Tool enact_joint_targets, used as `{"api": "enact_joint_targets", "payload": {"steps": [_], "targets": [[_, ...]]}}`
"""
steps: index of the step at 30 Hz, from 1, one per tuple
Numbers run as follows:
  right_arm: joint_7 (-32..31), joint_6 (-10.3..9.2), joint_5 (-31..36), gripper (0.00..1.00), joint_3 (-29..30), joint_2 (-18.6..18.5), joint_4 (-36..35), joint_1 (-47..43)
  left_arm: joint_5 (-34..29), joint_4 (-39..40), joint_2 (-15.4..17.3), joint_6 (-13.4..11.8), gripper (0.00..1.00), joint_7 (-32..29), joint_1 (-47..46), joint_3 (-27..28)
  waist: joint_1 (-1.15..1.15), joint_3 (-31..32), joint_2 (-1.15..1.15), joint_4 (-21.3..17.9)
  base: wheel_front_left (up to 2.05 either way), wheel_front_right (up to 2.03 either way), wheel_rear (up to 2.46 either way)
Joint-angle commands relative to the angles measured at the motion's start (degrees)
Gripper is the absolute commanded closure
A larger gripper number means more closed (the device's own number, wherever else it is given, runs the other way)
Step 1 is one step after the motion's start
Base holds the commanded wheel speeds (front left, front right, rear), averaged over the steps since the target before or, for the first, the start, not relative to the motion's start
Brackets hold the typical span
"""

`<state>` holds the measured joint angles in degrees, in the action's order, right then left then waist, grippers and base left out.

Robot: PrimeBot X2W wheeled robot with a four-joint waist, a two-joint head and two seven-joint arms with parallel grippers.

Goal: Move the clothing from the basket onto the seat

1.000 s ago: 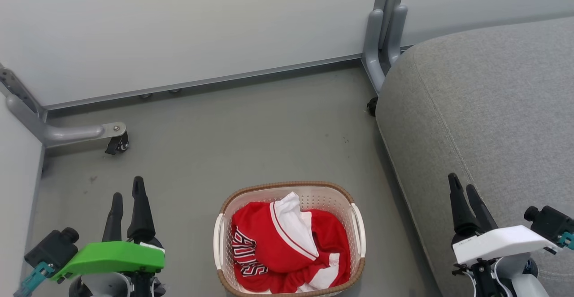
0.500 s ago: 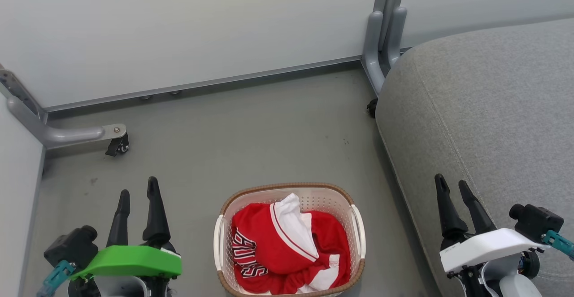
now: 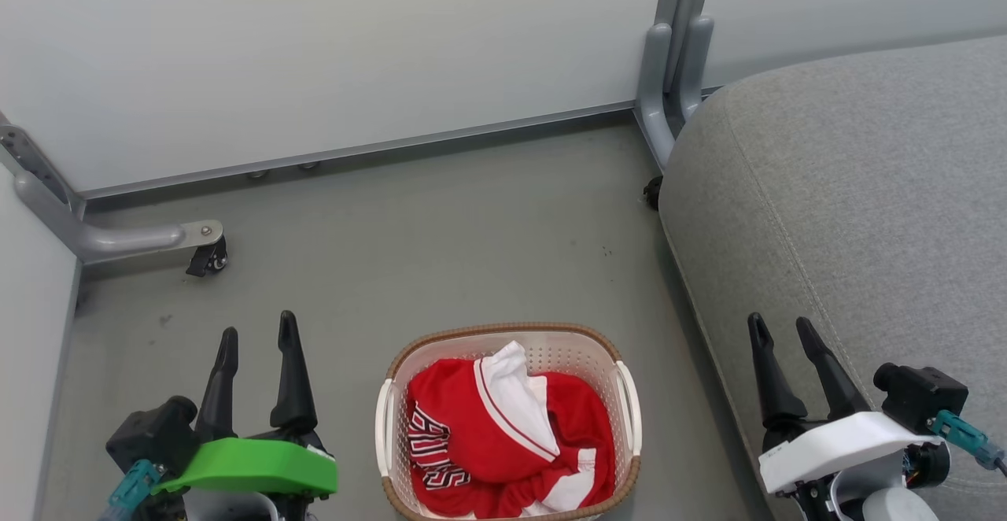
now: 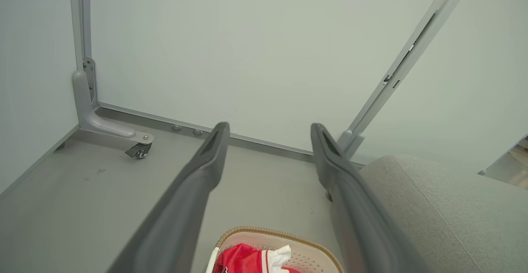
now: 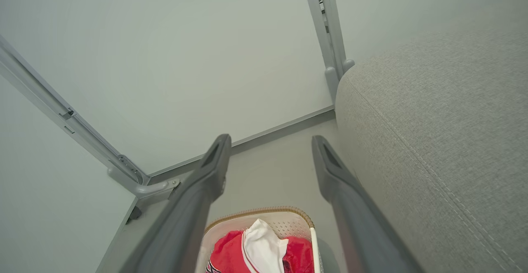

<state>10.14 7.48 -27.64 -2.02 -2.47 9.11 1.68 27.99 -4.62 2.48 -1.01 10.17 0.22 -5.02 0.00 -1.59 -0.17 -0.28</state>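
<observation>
Head view, clothing (image 3: 488,434) crumpled, partly hidden in basket (image 3: 503,327), seat (image 3: 865,190) cut off, left gripper (image 3: 258,326) and right gripper (image 3: 779,321) spread, empty

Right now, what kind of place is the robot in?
Probably a pretend living-room corner in a test space: a grey sofa seat, a laundry basket of red clothing, and white partition panels on wheeled feet.

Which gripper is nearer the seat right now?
Right. The right gripper is open by the seat, at its near edge, right of the basket. The left gripper is open over the floor, on the basket's far side from the seat.
</observation>
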Motion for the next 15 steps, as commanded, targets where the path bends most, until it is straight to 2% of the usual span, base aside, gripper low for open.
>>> {"api": "enact_joint_targets", "payload": {"steps": [1,15], "targets": [[0.6,0.02,1.6,0.00,-0.2,-0.4,-0.6,-0.5,-1.6,0.7,0.5,-0.2,0.00,0.6,0.2,-0.2,0.00,0.0,0.11,0.0,0.00,0.00,0.00],[2.3,0.02,8.2,0.00,-1.3,-0.4,-0.8,-0.9,-8.1,1.7,0.5,-0.5,0.00,2.3,1.0,-1.7,0.00,-0.1,0.13,0.0,0.00,0.00,0.00]]}}
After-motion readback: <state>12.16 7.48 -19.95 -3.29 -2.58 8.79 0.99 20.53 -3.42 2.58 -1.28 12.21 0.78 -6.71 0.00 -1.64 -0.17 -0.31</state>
